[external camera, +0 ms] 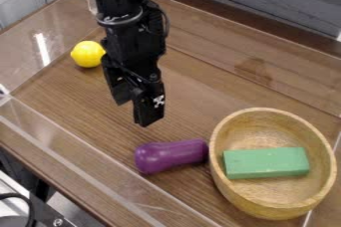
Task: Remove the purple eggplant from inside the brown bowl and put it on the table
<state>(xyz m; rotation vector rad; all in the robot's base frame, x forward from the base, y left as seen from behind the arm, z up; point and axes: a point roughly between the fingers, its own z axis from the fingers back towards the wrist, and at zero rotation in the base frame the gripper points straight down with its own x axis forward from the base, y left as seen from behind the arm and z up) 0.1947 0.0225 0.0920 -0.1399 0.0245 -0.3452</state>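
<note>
The purple eggplant point(170, 155) lies on its side on the table point(226, 62), just left of the brown bowl point(244, 121) and outside it. Its stem end is not clear from here. My gripper point(136, 107) hangs pointing down, just above and to the left of the eggplant and apart from it. It is open, with nothing between its black fingers point(147, 110). No eggplant is in the bowl.
A green rectangular block point(266, 162) lies inside the bowl. A yellow lemon point(88, 54) rests on the table at the left, behind the arm. Low clear walls point(60, 136) run along the table's edges.
</note>
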